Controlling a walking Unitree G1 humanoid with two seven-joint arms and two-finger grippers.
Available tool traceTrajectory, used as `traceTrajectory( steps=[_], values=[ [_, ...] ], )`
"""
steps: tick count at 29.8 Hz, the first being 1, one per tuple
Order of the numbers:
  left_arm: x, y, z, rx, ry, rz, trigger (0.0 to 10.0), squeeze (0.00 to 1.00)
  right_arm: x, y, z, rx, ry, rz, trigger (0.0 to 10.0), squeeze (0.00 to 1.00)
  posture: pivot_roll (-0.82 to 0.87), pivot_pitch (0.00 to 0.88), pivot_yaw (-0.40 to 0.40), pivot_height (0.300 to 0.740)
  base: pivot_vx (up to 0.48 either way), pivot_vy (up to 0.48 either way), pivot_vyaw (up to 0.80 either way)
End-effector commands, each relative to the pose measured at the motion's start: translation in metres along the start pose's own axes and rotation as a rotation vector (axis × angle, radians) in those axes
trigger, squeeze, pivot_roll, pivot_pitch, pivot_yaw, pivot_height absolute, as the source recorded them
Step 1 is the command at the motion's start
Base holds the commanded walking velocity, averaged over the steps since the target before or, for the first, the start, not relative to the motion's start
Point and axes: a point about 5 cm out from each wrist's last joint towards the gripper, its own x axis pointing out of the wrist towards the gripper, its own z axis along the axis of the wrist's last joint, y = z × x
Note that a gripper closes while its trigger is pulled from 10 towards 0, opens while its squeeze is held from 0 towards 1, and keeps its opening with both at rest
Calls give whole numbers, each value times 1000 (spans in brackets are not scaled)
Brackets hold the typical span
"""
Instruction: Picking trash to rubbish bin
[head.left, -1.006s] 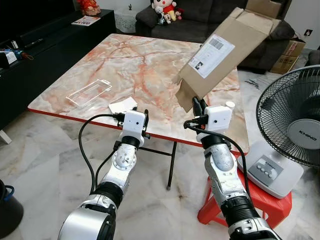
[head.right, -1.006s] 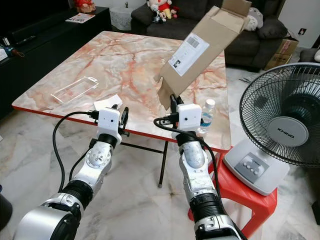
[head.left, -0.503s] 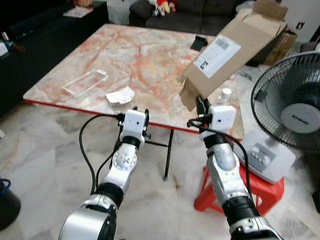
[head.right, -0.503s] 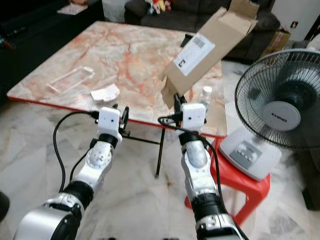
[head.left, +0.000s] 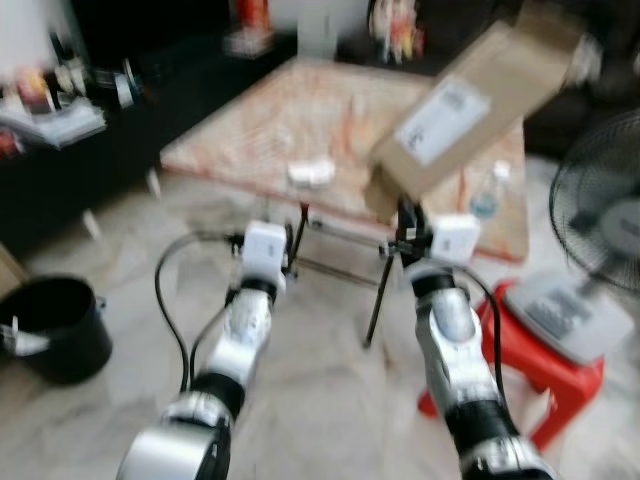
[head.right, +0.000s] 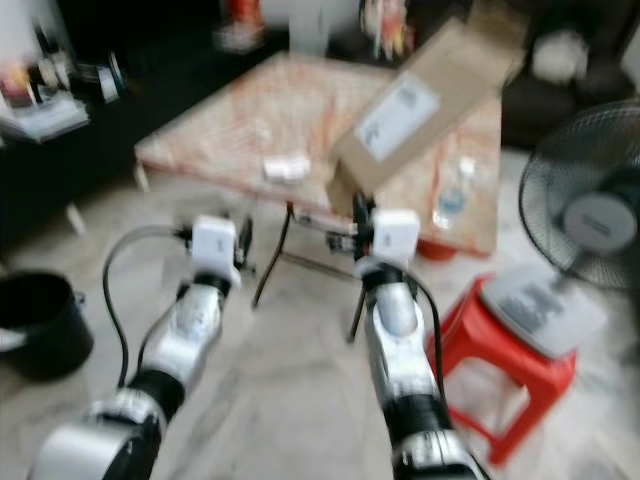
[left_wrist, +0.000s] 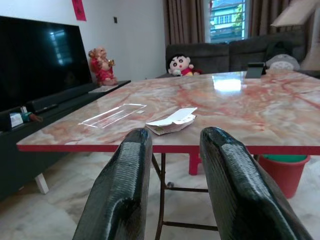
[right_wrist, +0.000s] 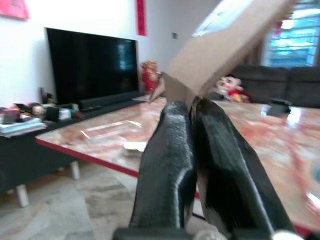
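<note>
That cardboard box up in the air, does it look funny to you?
Yes. The cardboard box hangs tilted above the table, pinched by one flap in the right hand. Its far end gapes open.

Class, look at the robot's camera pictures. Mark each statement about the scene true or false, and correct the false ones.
1. The right gripper is shut on the cardboard box. True.
2. The left gripper holds the white paper scrap. False: it is open and empty; the scrap lies on the marble table.
3. A black bin stands on the floor to the robot's left. True.
4. The fan lies flat on the table. False: it stands on a red stool beside the table.
</note>
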Motion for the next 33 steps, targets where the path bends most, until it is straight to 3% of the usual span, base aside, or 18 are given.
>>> traceTrajectory(
  steps=[1, 7, 8, 12, 15, 16, 17, 20, 22, 23, 24, 25, 27, 30, 32, 33],
  values=[
    [-1, -3, -4, -2, 30, -5, 10000, 0, -2, -17, -2, 8, 19, -58, 10000, 0, -180, 0, -41, 740, 0, 0, 0],
    [-15, 5, -27, 5, 154, 19, 10000, 0, -18, -55, -21, -32, 134, -165, 10000, 0, -185, 0, -45, 740, 0, 0, 0],
    [-15, 5, -27, 5, 154, 19, 10000, 0, -18, -55, -21, -32, 134, -165, 10000, 0, -185, 0, -45, 740, 0, 0, 0],
    [-36, 9, -57, -37, 344, 17, 10000, 0, -44, -87, -47, -57, 293, -258, 10000, 0, -192, 0, -47, 740, 0, 0, 0],
    [-57, 10, -78, -59, 481, 18, 10000, 0, -73, -112, -65, -79, 423, -366, 10000, 0, -192, 0, -47, 740, 0, 0, 0],
    [-70, 10, -90, -89, 567, 21, 10000, 0, -91, -126, -75, -68, 500, -441, 10000, 0, -192, 0, -47, 740, 0, 0, 0],
    [-73, 10, -93, -93, 589, 22, 10000, 0, -97, -130, -77, -65, 523, -460, 10000, 0, -195, 0, -47, 740, 0, 0, 0],
    [-98, 11, -111, -62, 710, 5, 10000, 0, -134, -143, -94, -80, 685, -522, 10000, 0, -194, 0, -48, 740, 0, 0, 0],
    [-114, 10, -120, -40, 784, -10, 10000, 0, -156, -146, -102, -66, 768, -554, 10000, 0, -194, 0, -48, 740, 0, 0, 0],
    [-133, 8, -130, -28, 868, -34, 10000, 0, -182, -148, -111, -29, 856, -615, 10000, 0, -194, 0, -48, 740, 0, 0, 0],
    [-133, 8, -130, -28, 868, -34, 10000, 0, -182, -148, -111, -29, 856, -615, 10000, 0, -194, 0, -48, 740, 0, 0, 0],
    [-150, 7, -137, -19, 934, -51, 10000, 0, -203, -145, -119, -15, 935, -642, 10000, 0, -198, 9, -47, 740, 0, 0, 0],
    [-162, 6, -142, -16, 978, -56, 10000, 0, -217, -141, -124, -15, 991, -640, 10000, 0, -196, 12, -45, 740, 0, 0, 0],
    [-192, 7, -152, -32, 1101, -38, 10000, 0, -247, -128, -135, 7, 1115, -623, 10000, 0, -192, 14, -42, 740, 0, 0, 0],
    [-198, 7, -154, -32, 1123, -36, 10000, 0, -252, -125, -137, 18, 1133, -620, 10000, 0, -192, 14, -41, 740, 0, 0, 0],
    [-209, 10, -157, -41, 1170, -15, 10000, 0, -261, -120, -140, 12, 1185, -595, 10000, 0, -192, 11, -40, 740, 0, 0, 0]
  ],
)
